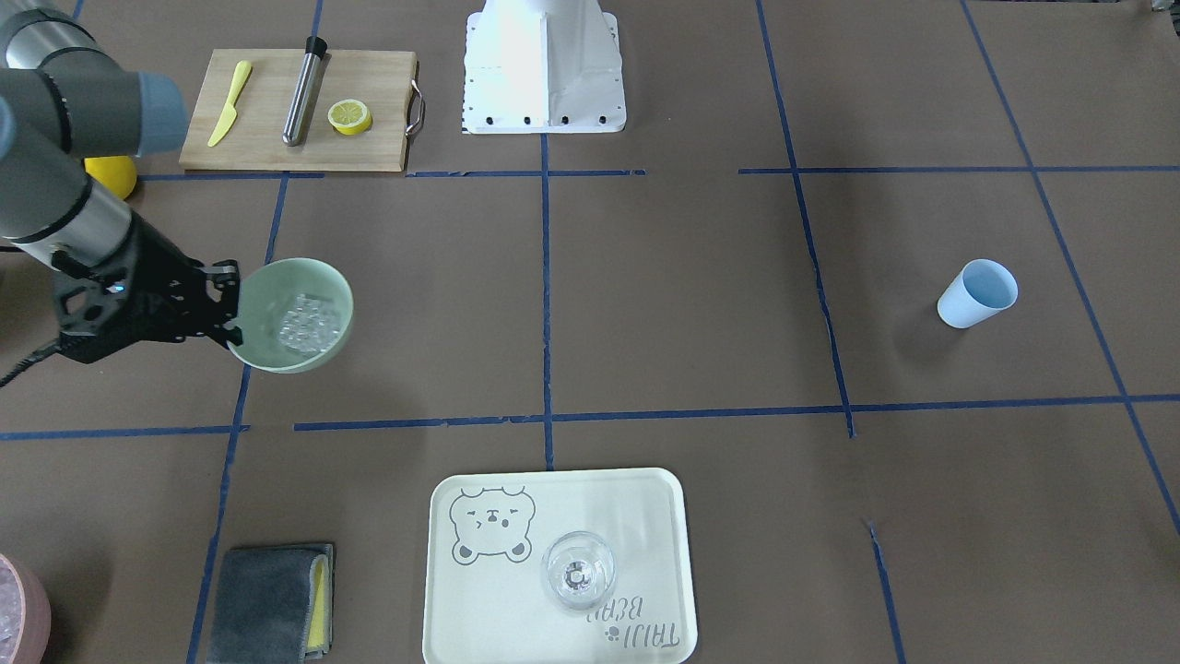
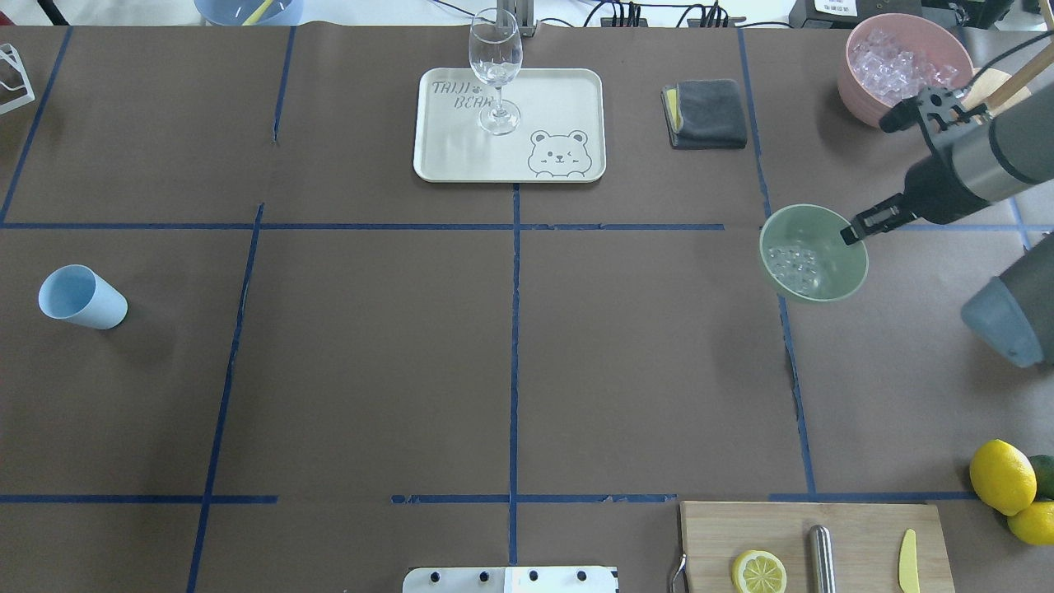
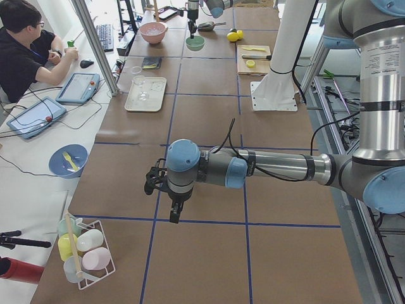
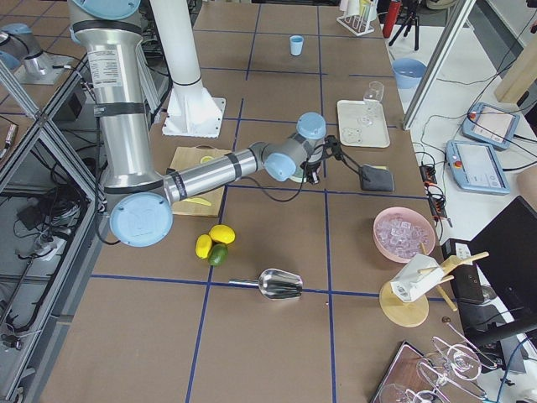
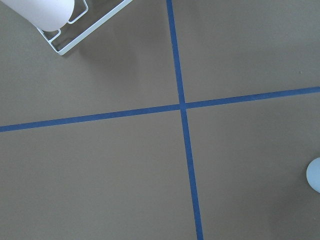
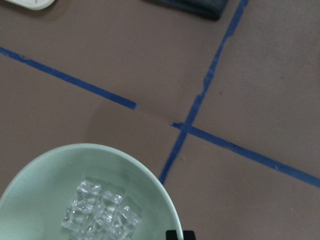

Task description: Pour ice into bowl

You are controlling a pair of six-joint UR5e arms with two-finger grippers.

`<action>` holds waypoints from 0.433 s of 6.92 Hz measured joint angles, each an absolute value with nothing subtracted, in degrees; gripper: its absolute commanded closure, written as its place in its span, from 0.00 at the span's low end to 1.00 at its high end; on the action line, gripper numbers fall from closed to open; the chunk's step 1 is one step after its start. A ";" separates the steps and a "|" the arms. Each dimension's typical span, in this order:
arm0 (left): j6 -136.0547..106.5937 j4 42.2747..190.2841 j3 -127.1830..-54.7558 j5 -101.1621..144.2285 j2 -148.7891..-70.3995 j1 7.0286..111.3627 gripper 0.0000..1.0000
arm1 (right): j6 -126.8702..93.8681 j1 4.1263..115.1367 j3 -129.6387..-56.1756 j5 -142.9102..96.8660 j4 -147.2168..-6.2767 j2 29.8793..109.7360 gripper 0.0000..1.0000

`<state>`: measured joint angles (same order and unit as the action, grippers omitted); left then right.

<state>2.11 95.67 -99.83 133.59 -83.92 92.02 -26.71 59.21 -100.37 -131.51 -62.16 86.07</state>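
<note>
Right gripper point(image 1: 230, 314) pinches bowl point(image 1: 318, 277) rim, ice point(image 1: 309, 327) heaped inside, near table's point(image 1: 645, 323) right edge; brown paper top, blue tape point(image 1: 546, 304) grid; left gripper point(image 3: 173, 214) state cannot be told.

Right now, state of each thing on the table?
Bowl: ice inside, gripped at the rim.
Right tool: shut on bowl rim.
Left tool: open or shut unclear.
Blue cup: upright, empty.
Glass: upright on tray.
Pink tub: full of cubes.
Lemon half: cut face up.
Cloth: folded.
</note>
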 measured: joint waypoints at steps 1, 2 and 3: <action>2.11 95.75 -99.84 133.59 -83.95 92.01 0.00 | -26.05 59.57 -98.55 -131.67 -56.16 90.12 1.00; 2.11 95.78 -99.87 133.59 -83.99 91.99 0.00 | -25.88 59.70 -95.31 -131.70 -50.15 92.58 1.00; 2.11 95.80 -99.90 133.59 -84.01 91.99 0.00 | -26.06 59.73 -91.86 -131.70 -44.83 93.70 0.98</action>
<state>2.11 95.80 -99.90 133.59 -84.01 91.99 -26.06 59.73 -91.86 -131.70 -44.83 93.70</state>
